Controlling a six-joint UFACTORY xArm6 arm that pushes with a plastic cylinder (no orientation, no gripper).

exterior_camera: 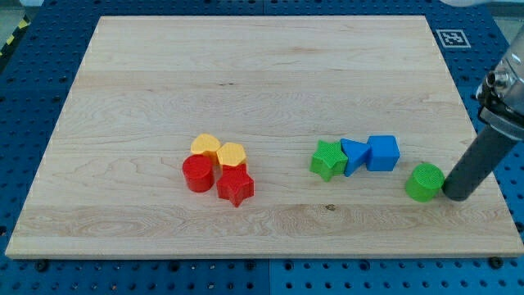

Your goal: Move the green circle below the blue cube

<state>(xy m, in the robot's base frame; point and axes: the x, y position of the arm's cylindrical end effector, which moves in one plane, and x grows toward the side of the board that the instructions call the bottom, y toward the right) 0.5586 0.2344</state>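
A: Item, green circle (425, 182): on the tabletop (246, 82), below and to the view's right of the blue cube (383, 152).

B: End effector: a bare rod, no jaws, holding nothing. My tip (454, 196) sits touching the circle's right side.

A: Handling: likely push leftward, straight and slow, stopping under the cube, short of the green star (327, 160).

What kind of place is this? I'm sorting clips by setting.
Probably a robotics lab bench: a wooden board on a blue perforated table, a printed marker tag, and coloured blocks, with my tip beside the green circle.
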